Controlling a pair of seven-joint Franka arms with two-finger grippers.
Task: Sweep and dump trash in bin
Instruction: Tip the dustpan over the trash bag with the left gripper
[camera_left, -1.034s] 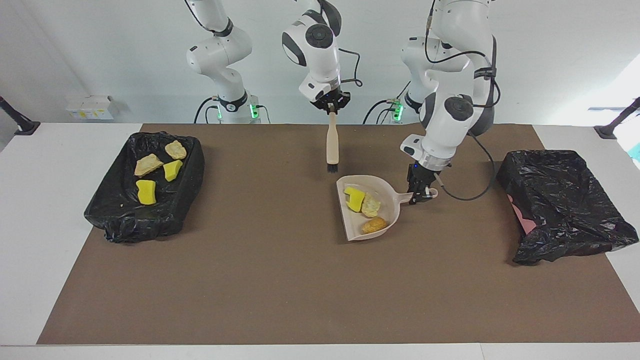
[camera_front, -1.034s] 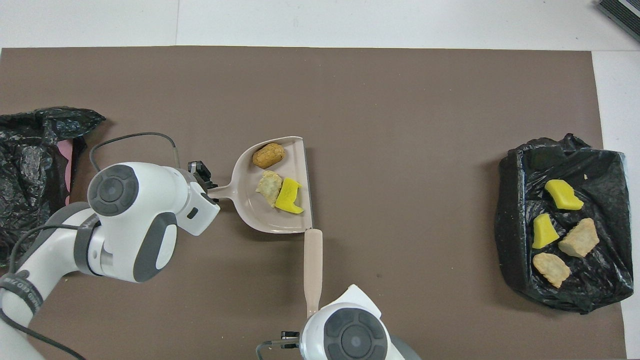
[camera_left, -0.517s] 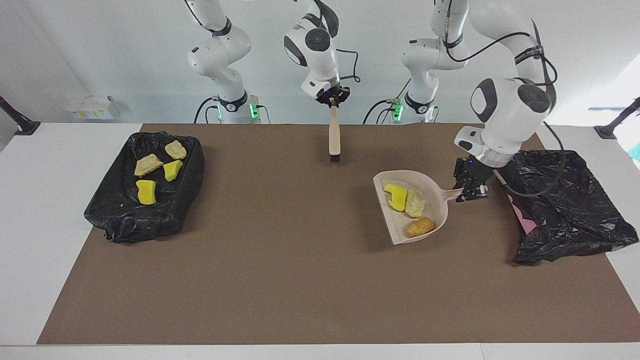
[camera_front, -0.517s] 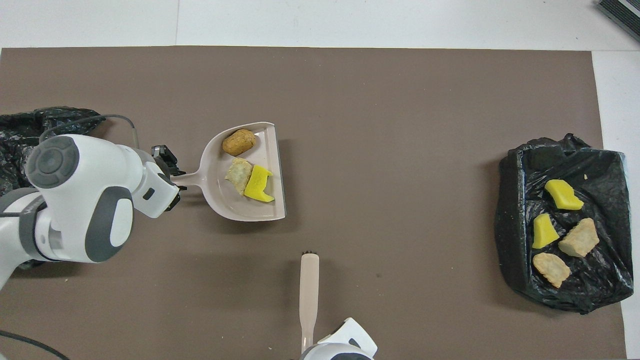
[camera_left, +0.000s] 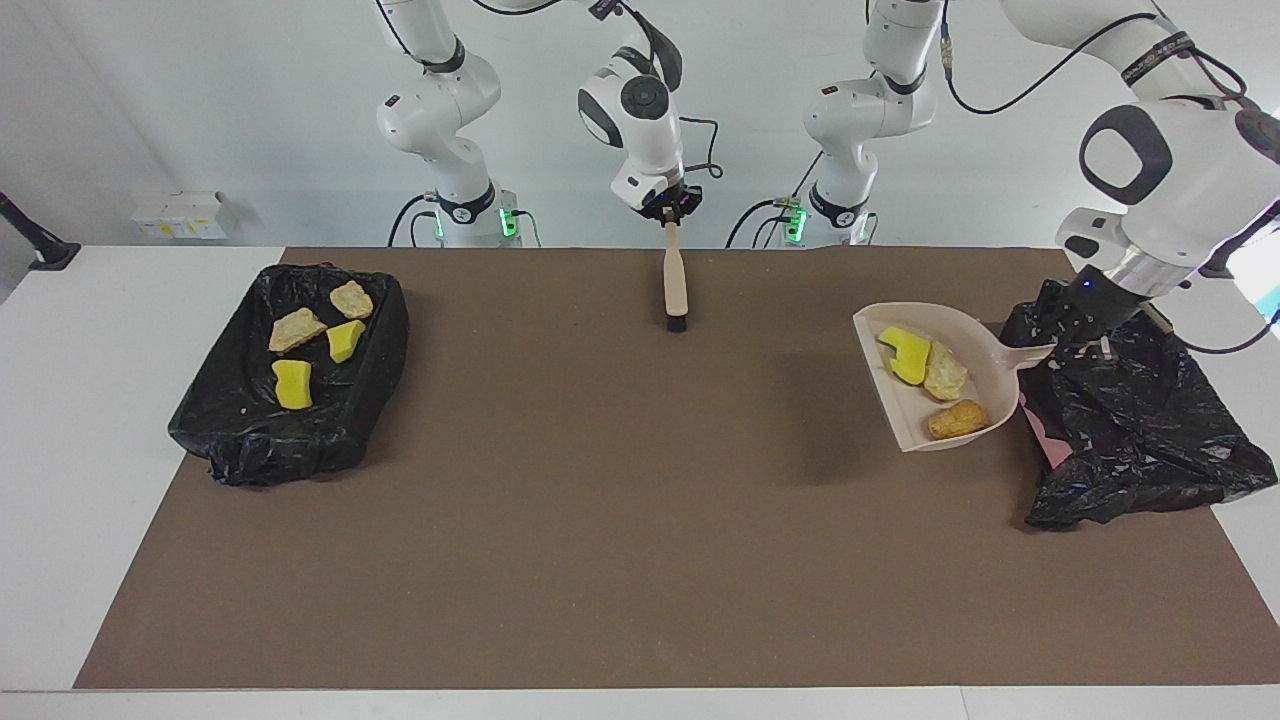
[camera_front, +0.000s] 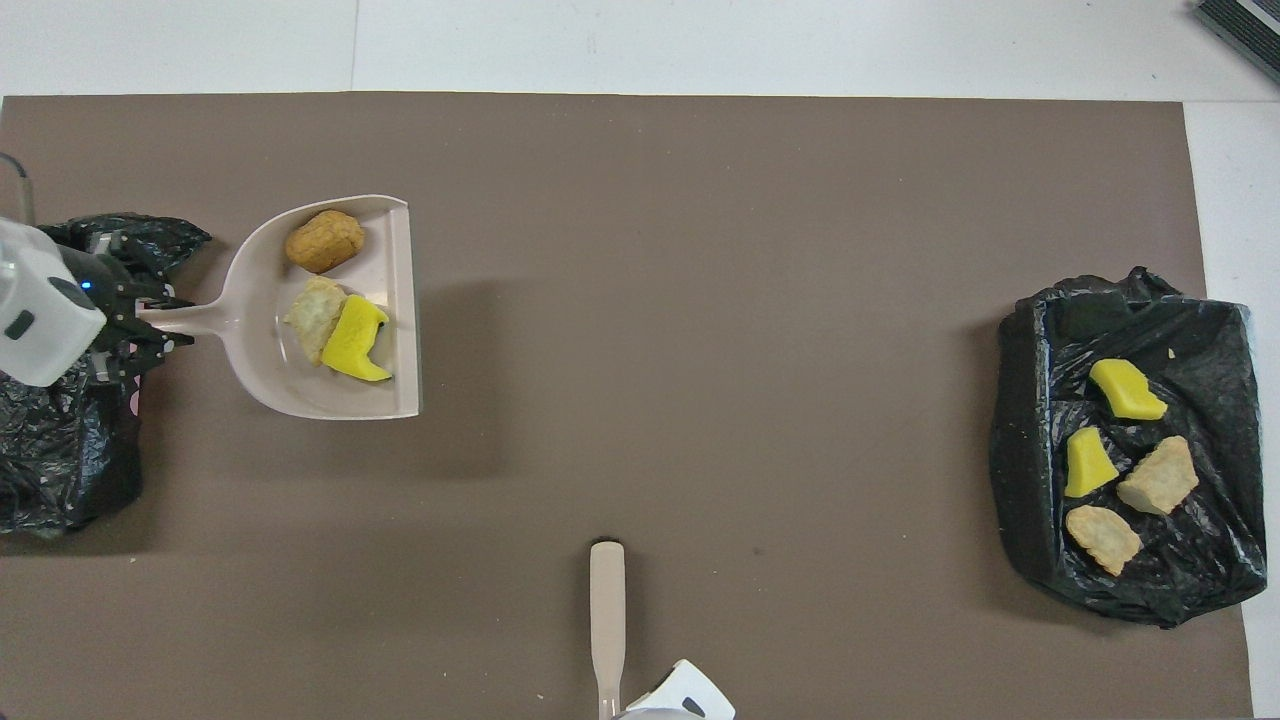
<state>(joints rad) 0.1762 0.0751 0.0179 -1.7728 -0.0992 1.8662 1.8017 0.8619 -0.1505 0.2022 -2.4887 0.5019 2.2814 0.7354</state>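
My left gripper (camera_left: 1072, 350) (camera_front: 135, 322) is shut on the handle of the beige dustpan (camera_left: 985, 352) (camera_front: 300, 392) and holds it in the air beside the bin (camera_left: 1130, 420) (camera_front: 60, 450), a box lined with a black bag at the left arm's end. Three pieces of trash lie in the pan: a yellow chunk (camera_left: 905, 355) (camera_front: 355, 340), a pale beige lump (camera_left: 945, 370) (camera_front: 313, 315) and an orange-brown bit (camera_left: 957, 420) (camera_front: 323, 240). My right gripper (camera_left: 670, 216) is shut on the handle of a brush (camera_left: 675, 285) (camera_front: 606, 610), which hangs bristles down over the mat's edge near the robots.
A black-lined tray (camera_left: 250, 440) (camera_front: 1030, 400) at the right arm's end holds several more yellow and beige pieces. A brown mat (camera_left: 600, 500) covers the table. A small white box (camera_left: 180, 213) sits beyond the table's edge near the robots.
The left arm has lifted the loaded dustpan and carried it toward the bin at its end of the table. The right arm has drawn the brush back toward the robots.
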